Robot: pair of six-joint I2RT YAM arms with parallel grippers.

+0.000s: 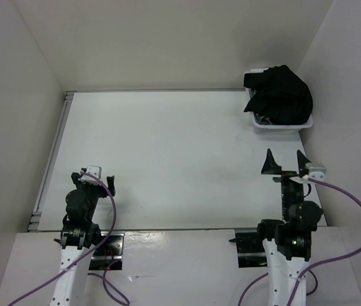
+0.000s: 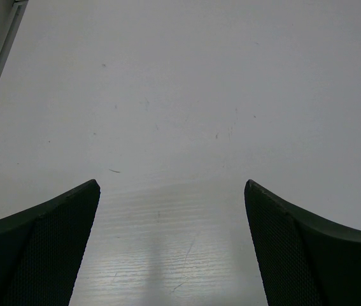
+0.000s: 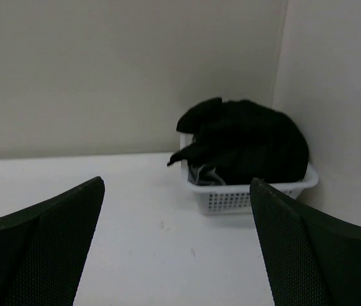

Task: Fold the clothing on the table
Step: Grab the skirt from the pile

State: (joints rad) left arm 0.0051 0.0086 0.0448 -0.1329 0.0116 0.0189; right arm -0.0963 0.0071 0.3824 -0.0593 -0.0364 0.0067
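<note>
While clothing (image 1: 285, 95) bunches in basket (image 1: 281, 129) (far-right table (image 1: 167, 146) corner), left hand (image 1: 93, 177), right hand (image 1: 285, 159) gape apart — near edge.

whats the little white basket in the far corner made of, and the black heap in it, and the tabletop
Small white rectangular basket: looks like moulded plastic, its wall a grid of small holes. Black heap of clothing: soft matte fabric, slumping in folds over the rim; weave too dark to tell. Flat white tabletop: smooth hard board, probably laminate, with fine scratches and a dull sheen.
</note>
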